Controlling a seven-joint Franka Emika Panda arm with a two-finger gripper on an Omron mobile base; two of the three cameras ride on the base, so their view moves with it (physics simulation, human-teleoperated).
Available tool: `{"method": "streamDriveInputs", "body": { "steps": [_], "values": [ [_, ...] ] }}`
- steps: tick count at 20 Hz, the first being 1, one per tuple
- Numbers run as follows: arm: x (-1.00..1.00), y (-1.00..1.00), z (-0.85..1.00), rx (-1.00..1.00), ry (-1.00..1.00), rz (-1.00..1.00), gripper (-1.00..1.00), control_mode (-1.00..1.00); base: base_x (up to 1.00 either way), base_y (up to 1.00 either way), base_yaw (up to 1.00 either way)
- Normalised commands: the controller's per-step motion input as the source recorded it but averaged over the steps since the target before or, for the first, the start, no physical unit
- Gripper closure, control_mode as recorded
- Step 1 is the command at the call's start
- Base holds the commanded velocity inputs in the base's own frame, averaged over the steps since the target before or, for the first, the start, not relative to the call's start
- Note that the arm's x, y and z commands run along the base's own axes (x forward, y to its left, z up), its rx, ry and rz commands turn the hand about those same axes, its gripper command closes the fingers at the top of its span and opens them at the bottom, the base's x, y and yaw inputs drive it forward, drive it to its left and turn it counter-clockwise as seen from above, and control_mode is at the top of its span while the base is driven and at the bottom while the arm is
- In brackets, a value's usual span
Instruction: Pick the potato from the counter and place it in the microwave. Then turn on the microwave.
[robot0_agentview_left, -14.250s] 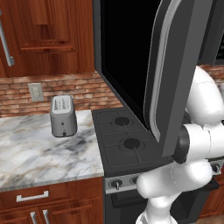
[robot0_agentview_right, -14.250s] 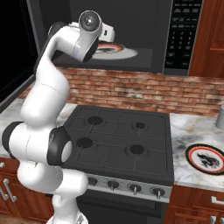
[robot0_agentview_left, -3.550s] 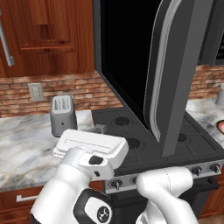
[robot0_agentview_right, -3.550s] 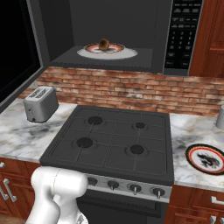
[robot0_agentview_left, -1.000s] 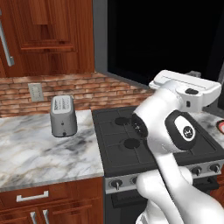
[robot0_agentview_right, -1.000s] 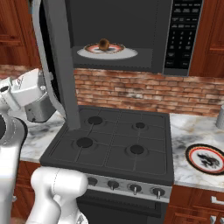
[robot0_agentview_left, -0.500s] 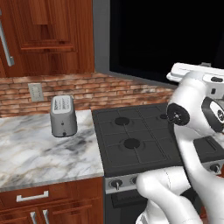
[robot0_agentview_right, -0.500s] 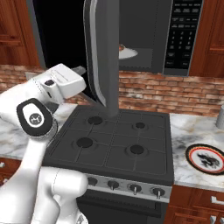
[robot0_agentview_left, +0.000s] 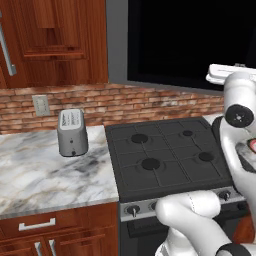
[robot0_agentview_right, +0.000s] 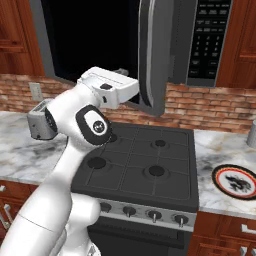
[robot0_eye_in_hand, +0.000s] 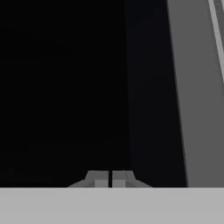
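Observation:
The microwave (robot0_agentview_right: 200, 45) hangs above the stove, its black glass door (robot0_agentview_right: 155, 55) swung almost shut, with the silver handle (robot0_agentview_right: 144, 50) on its edge. In the left base view the door (robot0_agentview_left: 185, 45) is a broad black pane. My gripper (robot0_eye_in_hand: 110, 179) is shut with nothing in it, its tips close against the dark glass. The white wrist housing (robot0_agentview_right: 107, 87) sits right at the door's lower edge, right of its middle. The potato is hidden behind the door. The marble counter (robot0_agentview_left: 45, 170) lies left of the stove.
A silver toaster (robot0_agentview_left: 72, 132) stands on the left counter near the brick wall. The black gas stovetop (robot0_agentview_right: 145, 165) is below the microwave. A patterned plate (robot0_agentview_right: 234, 181) lies on the right counter. Wooden cabinets (robot0_agentview_left: 50, 40) flank the microwave.
The microwave door has swung from wide open to almost shut, my hand travelling rightwards with it. The plate with the potato inside is now covered by the door.

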Motion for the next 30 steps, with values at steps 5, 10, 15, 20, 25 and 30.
{"method": "streamDriveInputs", "body": {
  "steps": [5, 10, 15, 20, 25, 30],
  "values": [
    [0.73, -0.54, 0.07, 0.08, 0.00, 0.19, 1.00, -1.00, 0.00, 0.00, 0.00],
    [0.60, -0.36, 0.13, 0.05, 0.00, 0.16, 1.00, -1.00, 0.00, 0.00, 0.00],
    [0.43, -0.25, 0.14, 0.00, 0.00, 0.13, 1.00, -1.00, 0.00, 0.00, 0.00],
    [0.37, -0.17, 0.24, 0.00, 0.00, 0.10, 1.00, -1.00, 0.00, 0.00, 0.00],
    [0.21, -0.19, 0.36, 0.00, 0.00, 0.07, 1.00, -1.00, 0.00, 0.00, 0.00],
    [-0.43, -0.30, 0.49, 0.00, 0.00, 0.06, 1.00, -1.00, 0.00, 0.00, 0.00]
  ]
}}
